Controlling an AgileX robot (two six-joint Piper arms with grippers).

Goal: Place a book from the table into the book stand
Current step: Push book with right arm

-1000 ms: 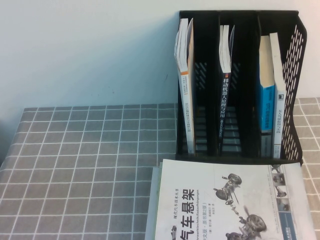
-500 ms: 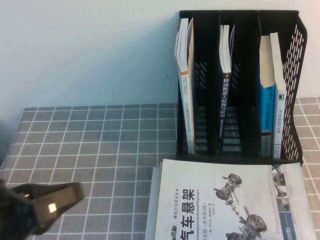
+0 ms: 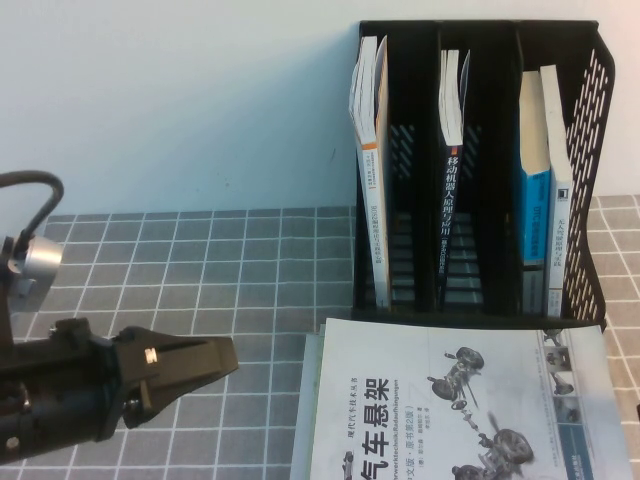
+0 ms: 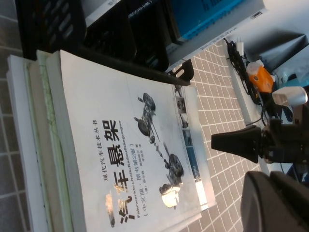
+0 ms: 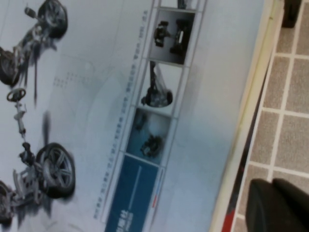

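The book (image 3: 450,400), white with a black title and grey suspension pictures, lies flat on the table (image 3: 200,270) in front of the book stand (image 3: 480,170). My left gripper (image 3: 228,360) is shut and empty, high over the cloth to the left of the book, pointing at it. Its dark fingers (image 4: 270,203) sit together in the left wrist view, which also shows the book (image 4: 120,145) and the stand (image 4: 96,29). My right gripper (image 5: 277,205) is shut and empty over the cloth (image 5: 289,96) just off the book's right edge (image 5: 120,96); it is out of the high view.
The book lies on top of other books, whose edges (image 4: 34,145) show beneath it on its left side. Every stand slot holds upright books: white ones (image 3: 368,150) on the left, a black-spined one (image 3: 452,180) in the middle, blue and white ones (image 3: 545,170) on the right.
My left arm has come into the high view from the lower left and moved right toward the book. The book and the stand have not moved.
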